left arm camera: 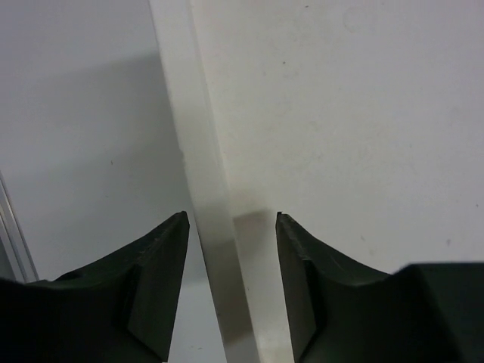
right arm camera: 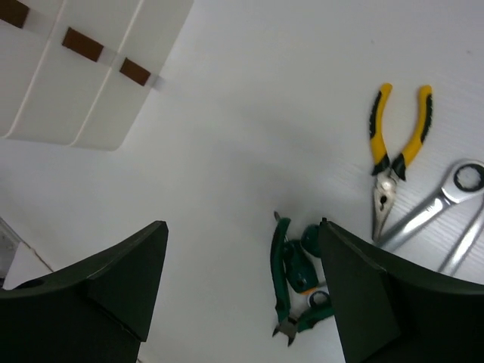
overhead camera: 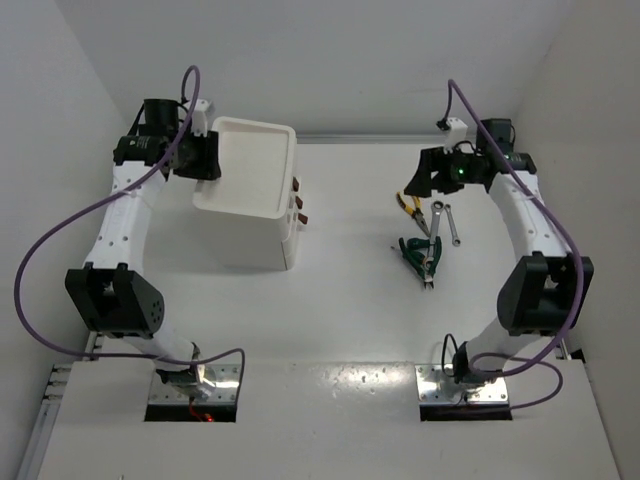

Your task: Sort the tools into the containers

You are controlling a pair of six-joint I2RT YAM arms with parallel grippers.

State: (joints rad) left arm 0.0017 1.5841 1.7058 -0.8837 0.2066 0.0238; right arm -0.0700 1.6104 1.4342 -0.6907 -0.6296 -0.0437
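The white drawer unit [overhead camera: 262, 235] stands at the back left, with a shallow top tray [overhead camera: 240, 205] and red-brown drawer handles [overhead camera: 299, 205]. My left gripper [overhead camera: 205, 156] is at the tray's left side. In the left wrist view its jaws [left arm camera: 232, 219] are open and straddle the tray rim [left arm camera: 198, 144] without touching it. The tools lie on the table at the right: yellow-handled pliers [right arm camera: 397, 147], green-handled pliers [right arm camera: 281, 276] and two silver wrenches [right arm camera: 431, 208] [right arm camera: 466, 240]. My right gripper [overhead camera: 425, 178] hovers open and empty above the table beside them [right arm camera: 242, 225].
The white walls of the enclosure close in the table at the back and on both sides. The drawer fronts [right arm camera: 79, 94] face right, toward the tools. Purple cables loop off both arms.
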